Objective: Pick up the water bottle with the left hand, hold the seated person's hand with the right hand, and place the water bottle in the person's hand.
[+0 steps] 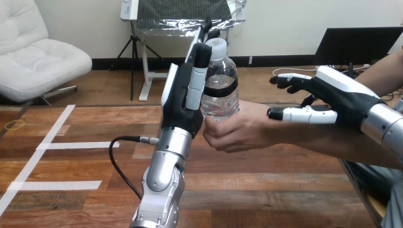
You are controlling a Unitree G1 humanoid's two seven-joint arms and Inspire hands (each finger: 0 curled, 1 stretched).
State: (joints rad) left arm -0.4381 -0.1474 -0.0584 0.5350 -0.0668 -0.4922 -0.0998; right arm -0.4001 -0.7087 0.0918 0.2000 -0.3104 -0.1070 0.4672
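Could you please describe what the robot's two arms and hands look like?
The left forearm and right forearm are shiny silver metal with rounded joint housings. The left hand and right hand are black, with smooth white shells on their backs and black-and-white jointed fingers. A thin black cable with a metal plug enters the left forearm near the wrist.

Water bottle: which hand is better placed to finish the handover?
Left. The left hand is open beside the water bottle, whose base sits in the person's hand, so it likely just draws back. The right hand is at the person's wrist, off the bottle.
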